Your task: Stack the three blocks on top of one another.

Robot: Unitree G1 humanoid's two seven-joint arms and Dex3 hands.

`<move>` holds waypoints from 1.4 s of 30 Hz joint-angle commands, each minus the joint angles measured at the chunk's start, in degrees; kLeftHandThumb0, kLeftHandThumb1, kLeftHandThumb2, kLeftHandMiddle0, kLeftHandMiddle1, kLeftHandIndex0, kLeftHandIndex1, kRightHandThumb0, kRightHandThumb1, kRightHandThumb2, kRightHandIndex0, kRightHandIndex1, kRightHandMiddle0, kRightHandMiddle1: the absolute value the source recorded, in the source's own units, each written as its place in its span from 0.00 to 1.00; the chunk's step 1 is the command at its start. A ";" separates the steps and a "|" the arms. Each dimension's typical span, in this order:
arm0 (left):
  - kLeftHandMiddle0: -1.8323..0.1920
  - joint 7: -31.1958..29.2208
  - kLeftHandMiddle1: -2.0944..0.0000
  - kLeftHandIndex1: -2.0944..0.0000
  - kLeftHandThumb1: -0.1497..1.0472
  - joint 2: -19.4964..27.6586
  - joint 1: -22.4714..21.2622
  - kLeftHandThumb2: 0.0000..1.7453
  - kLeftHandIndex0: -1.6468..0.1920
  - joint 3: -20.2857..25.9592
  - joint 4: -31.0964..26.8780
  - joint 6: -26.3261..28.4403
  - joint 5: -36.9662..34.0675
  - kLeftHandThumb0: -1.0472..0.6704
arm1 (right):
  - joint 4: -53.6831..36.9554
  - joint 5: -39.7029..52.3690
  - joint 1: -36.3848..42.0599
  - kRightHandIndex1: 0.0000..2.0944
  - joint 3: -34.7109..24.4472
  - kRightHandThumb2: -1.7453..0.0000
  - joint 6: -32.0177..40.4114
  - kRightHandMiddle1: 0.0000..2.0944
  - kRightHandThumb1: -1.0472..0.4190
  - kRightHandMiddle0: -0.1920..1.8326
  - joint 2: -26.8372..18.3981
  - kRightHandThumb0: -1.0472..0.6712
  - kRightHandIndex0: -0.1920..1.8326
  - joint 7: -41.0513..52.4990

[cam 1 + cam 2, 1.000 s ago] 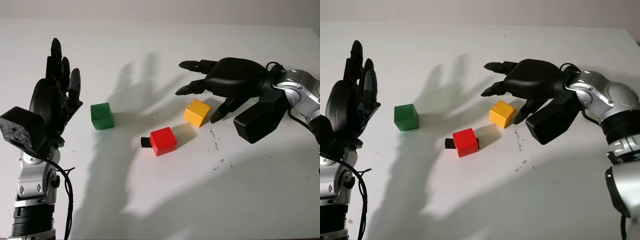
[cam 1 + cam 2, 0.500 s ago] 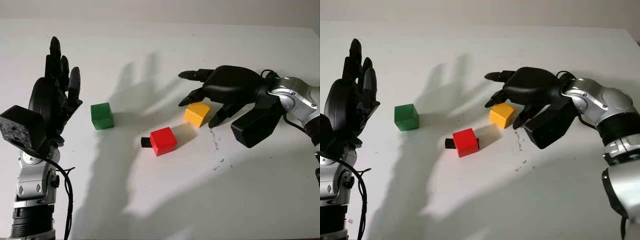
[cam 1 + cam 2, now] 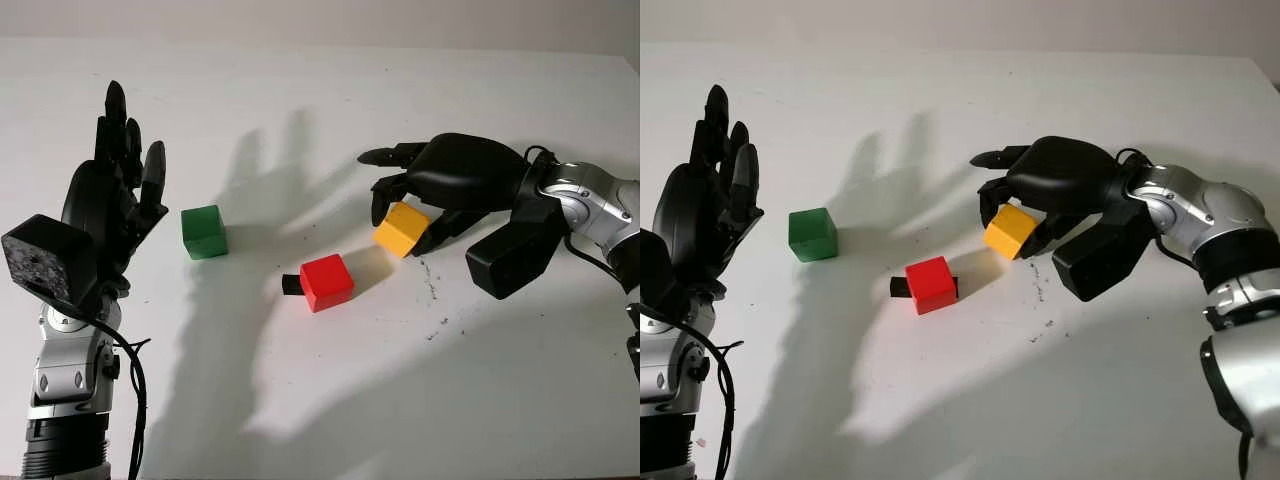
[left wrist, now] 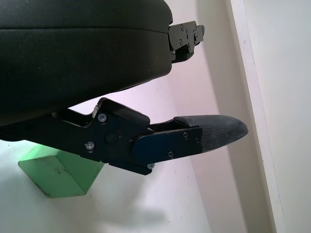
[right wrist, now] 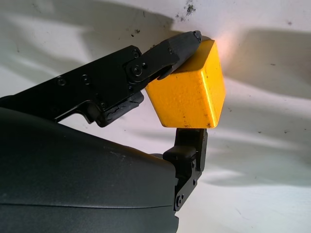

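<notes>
Closing around the yellow block [image 3: 402, 228], the right hand [image 3: 455, 180] now pinches it between its fingers [image 5: 167, 53], where a moment ago it only hovered above; the block sits tilted, apparently just lifting off the white table [image 3: 400, 400], so the first pick looks under way; just near-left lies the red block [image 3: 326, 281] with a small black piece [image 3: 291, 285] touching its left side; farther left stands the green block [image 3: 204, 231]; the left hand [image 3: 105, 200] is released, raised at far left, holding nothing; nothing blocks the path.
</notes>
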 commanded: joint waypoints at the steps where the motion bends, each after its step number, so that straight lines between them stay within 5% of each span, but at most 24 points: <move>1: 0.99 -0.62 0.98 0.98 1.00 0.27 -0.23 0.31 1.00 -0.16 -0.57 -0.05 -0.46 0.18 | -1.07 -0.73 -1.93 0.04 0.04 0.97 0.32 0.60 0.10 0.36 -0.96 0.36 0.24 -1.10; 12: 0.99 -0.64 0.97 0.98 1.00 -0.03 -0.48 0.32 1.00 -0.93 -0.87 0.12 -0.27 0.17 | -3.31 3.49 -4.87 0.03 -2.98 0.97 1.82 0.50 0.14 0.41 -1.76 0.40 0.26 3.03; 21: 0.99 0.20 0.97 0.99 1.00 -1.12 -0.06 0.31 1.00 -1.30 -0.98 -0.26 0.21 0.18 | -12.85 19.23 -3.44 0.03 -7.49 0.97 8.43 0.58 0.12 0.38 -0.60 0.39 0.26 22.35; 27: 0.98 0.85 0.97 0.99 1.00 -1.68 0.55 0.32 1.00 -1.76 -1.72 -0.05 0.89 0.19 | -24.42 30.26 -0.09 0.02 -10.35 0.97 22.28 0.64 0.11 0.35 0.60 0.39 0.24 36.51; 30: 0.99 1.07 0.98 0.99 1.00 -1.94 0.71 0.32 1.00 -1.84 -2.21 0.37 0.65 0.19 | -34.85 34.00 2.41 0.02 -11.82 0.97 37.05 0.65 0.09 0.33 1.61 0.40 0.24 42.74; 42: 0.99 1.12 0.98 1.00 1.00 -2.06 -0.50 0.33 1.00 -2.78 -2.27 0.36 1.22 0.19 | -56.18 33.19 6.65 0.02 -12.27 0.97 64.87 0.76 0.04 0.23 3.13 0.40 0.24 49.39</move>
